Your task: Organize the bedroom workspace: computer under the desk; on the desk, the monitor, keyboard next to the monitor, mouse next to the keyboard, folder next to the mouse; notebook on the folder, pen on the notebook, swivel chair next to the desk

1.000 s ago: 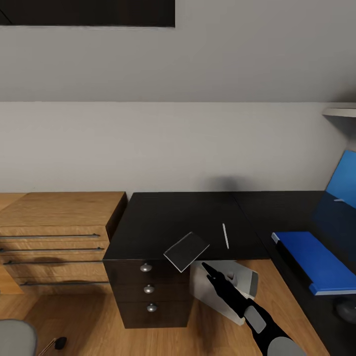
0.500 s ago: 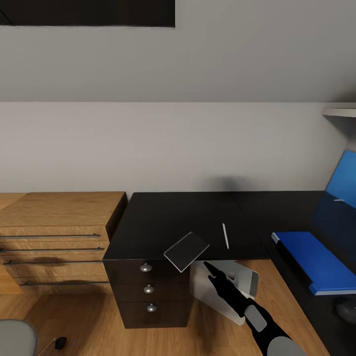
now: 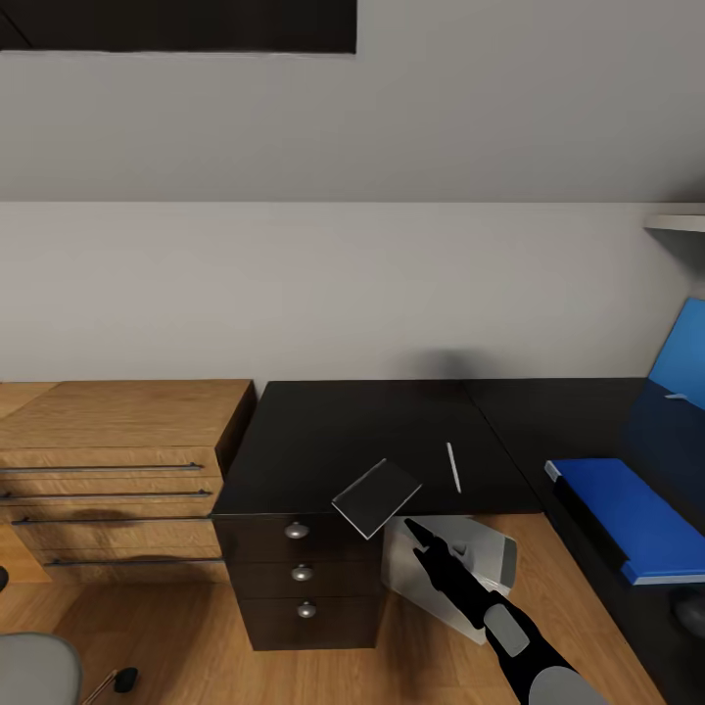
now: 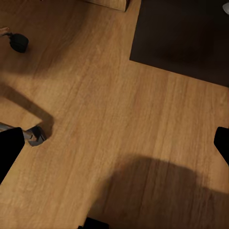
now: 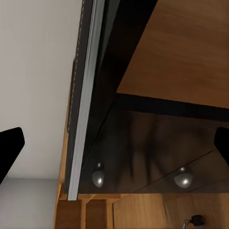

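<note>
The black desk (image 3: 343, 431) bears the black notebook (image 3: 376, 496) with pale edges, which juts over its front edge, and the thin white pen (image 3: 453, 467) just to its right. The blue folder (image 3: 627, 511) lies on the desk's right wing, with the dark mouse (image 3: 691, 613) at the picture's edge. The light-grey computer (image 3: 470, 563) leans under the desk. My right gripper (image 3: 412, 530) is open just below and in front of the notebook, apart from it; the right wrist view's pale strip (image 5: 88, 95) is probably the notebook's edge, above the drawer knobs (image 5: 98, 179). My left gripper (image 4: 114, 148) hangs open over the wood floor. The swivel chair's grey seat (image 3: 29, 671) shows at bottom left.
A light wooden drawer chest (image 3: 117, 460) stands against the desk's left side. A blue wall panel (image 3: 683, 357) and a shelf (image 3: 678, 222) are at the far right. The chair's caster (image 4: 19, 42) and base leg (image 4: 33, 136) are on the floor near the left gripper.
The whole picture has shifted slightly to the right, so the camera moved. The right gripper stays just under the notebook's overhanging corner.
</note>
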Available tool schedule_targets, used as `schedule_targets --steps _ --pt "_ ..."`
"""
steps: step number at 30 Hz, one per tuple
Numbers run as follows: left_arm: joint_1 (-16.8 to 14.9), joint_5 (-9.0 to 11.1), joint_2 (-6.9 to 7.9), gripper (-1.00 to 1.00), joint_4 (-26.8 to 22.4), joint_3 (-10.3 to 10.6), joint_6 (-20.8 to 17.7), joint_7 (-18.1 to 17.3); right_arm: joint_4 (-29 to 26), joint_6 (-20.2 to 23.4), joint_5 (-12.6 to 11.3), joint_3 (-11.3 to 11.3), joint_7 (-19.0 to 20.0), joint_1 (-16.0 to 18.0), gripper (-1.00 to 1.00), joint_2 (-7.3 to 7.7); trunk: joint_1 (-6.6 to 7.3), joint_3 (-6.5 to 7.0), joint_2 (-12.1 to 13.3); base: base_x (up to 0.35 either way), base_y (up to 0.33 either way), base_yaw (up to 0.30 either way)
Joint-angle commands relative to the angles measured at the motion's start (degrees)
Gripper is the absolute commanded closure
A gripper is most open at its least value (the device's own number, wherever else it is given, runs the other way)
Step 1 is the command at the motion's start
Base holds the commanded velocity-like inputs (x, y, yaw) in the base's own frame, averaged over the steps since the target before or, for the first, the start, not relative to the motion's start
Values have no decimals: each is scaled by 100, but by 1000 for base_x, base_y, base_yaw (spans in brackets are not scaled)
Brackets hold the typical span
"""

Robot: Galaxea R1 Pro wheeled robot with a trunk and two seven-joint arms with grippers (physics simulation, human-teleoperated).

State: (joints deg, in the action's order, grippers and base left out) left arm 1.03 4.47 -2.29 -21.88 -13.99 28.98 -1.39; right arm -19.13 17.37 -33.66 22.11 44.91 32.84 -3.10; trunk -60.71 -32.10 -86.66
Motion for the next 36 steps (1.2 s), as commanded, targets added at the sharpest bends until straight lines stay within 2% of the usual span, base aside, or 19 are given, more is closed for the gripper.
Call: schedule_targets --steps 1,15,25,36 --pt "3 46 -1 -100 -9 2 3 -16 -2 54 -42 16 3 3 -100 -2 0 -4 -3 0 61 0" --pt "3 40 -3 -100 -9 2 3 -14 21 42 -44 13 -77 3 -100 -8 0 -4 -3 0 22 0" --pt "3 38 -1 -100 -9 2 3 -13 23 23 -44 13 -176 3 -100 -15 0 -4 -3 0 167 0" --pt "3 37 -2 -100 -9 2 3 -11 28 21 -9 -4 -200 3 -100 -12 0 -4 -3 0 30 0"
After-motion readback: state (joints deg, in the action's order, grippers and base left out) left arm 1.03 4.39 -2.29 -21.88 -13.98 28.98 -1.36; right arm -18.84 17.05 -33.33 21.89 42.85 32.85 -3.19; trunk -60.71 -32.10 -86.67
